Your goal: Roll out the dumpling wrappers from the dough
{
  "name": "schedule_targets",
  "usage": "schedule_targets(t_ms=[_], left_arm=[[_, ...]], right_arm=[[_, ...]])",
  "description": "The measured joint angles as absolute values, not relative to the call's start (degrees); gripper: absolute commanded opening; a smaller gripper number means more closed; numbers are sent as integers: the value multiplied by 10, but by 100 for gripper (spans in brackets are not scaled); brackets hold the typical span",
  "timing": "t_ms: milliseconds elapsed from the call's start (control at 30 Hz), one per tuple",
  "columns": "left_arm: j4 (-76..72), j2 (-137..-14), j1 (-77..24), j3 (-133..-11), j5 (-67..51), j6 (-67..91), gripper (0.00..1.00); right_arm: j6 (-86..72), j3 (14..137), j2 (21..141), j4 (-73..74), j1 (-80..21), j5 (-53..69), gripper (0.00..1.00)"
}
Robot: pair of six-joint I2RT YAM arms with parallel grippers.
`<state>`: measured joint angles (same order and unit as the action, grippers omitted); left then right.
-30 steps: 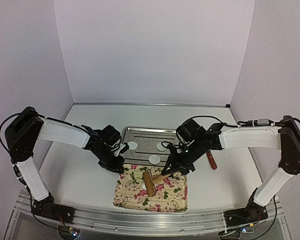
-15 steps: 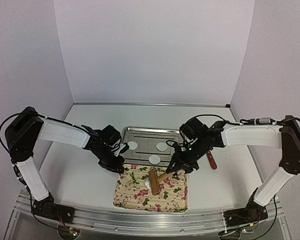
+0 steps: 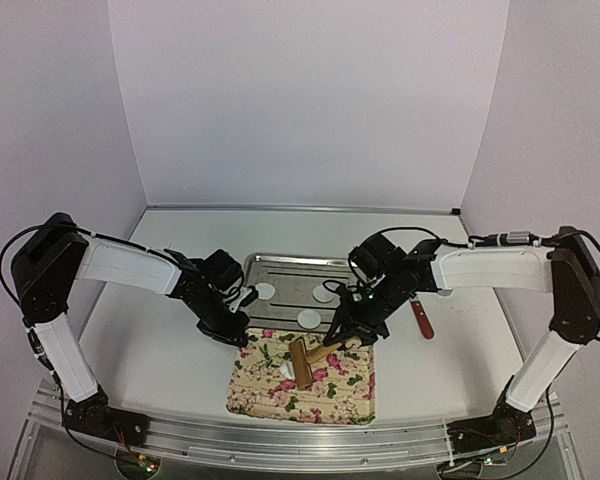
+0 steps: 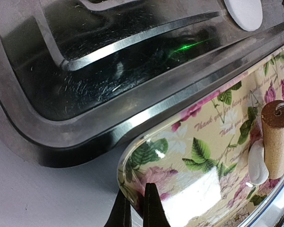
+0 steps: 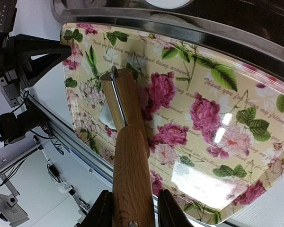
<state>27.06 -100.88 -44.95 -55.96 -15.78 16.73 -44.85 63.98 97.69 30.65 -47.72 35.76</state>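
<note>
A floral tray (image 3: 315, 395) holds a small white piece of dough (image 3: 283, 373), also visible in the wrist views (image 5: 107, 116) (image 4: 257, 161). The wooden roller (image 3: 301, 363) rests on the dough. My right gripper (image 3: 346, 339) (image 5: 132, 210) is shut on the roller's handle (image 5: 130, 165). My left gripper (image 3: 236, 336) (image 4: 135, 210) is shut on the floral tray's far-left corner rim (image 4: 128, 165). Three dumpling wrappers, flat white discs (image 3: 265, 291) (image 3: 323, 294) (image 3: 308, 318), lie on the metal tray (image 3: 290, 268). One wrapper (image 4: 246, 12) shows in the left wrist view.
The metal tray (image 4: 61, 94) touches the floral tray's far edge. A red-handled tool (image 3: 421, 320) lies on the table right of the trays. The aluminium rail (image 3: 280, 435) runs along the near table edge, just below the floral tray.
The roller moved a little right across the dough, then back left, with my right arm shifting along. The left arm has stayed still on the tray's corner.
</note>
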Motion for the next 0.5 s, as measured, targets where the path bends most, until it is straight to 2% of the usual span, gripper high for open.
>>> schedule_targets(t_ms=[500], left_arm=[[272,-1009,-450,-560,-157,167,0]], right_arm=[[-466,673,1022,287,-493,373,0]])
